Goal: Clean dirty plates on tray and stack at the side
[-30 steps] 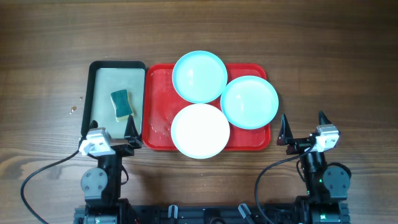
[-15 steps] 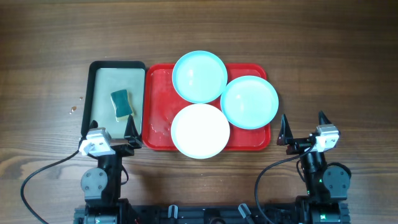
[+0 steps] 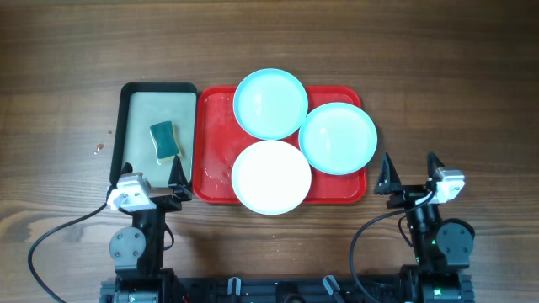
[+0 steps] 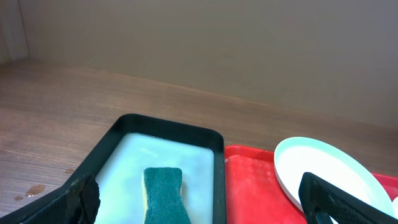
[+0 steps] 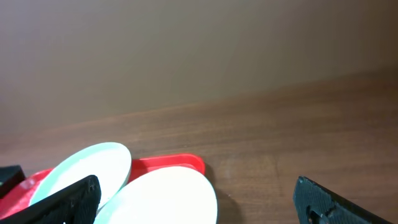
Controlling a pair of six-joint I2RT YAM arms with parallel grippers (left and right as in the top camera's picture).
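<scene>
The red tray (image 3: pixel 215 135) lies mid-table with three plates on it: a turquoise plate (image 3: pixel 269 103) at the back, a second turquoise plate (image 3: pixel 338 137) overhanging the right rim, and a white plate (image 3: pixel 271 177) at the front. My left gripper (image 3: pixel 152 173) is open and empty at the front edge of the black-rimmed tray. My right gripper (image 3: pixel 411 171) is open and empty, right of the red tray's front corner. The left wrist view shows the open gripper (image 4: pixel 205 205), the back turquoise plate and the red tray (image 4: pixel 249 180). The right wrist view shows the open gripper (image 5: pixel 196 205), both turquoise plates (image 5: pixel 84 168) (image 5: pixel 165 196) and the red tray (image 5: pixel 180 163).
A black-rimmed tray (image 3: pixel 124 126) with a pale wet inside sits left of the red tray and holds a green sponge (image 3: pixel 165 140), which also shows in the left wrist view (image 4: pixel 165 193). Small drops (image 3: pixel 99 149) lie on the wood to its left.
My right gripper has shifted very slightly. The plates, trays, sponge and left gripper have not moved.
</scene>
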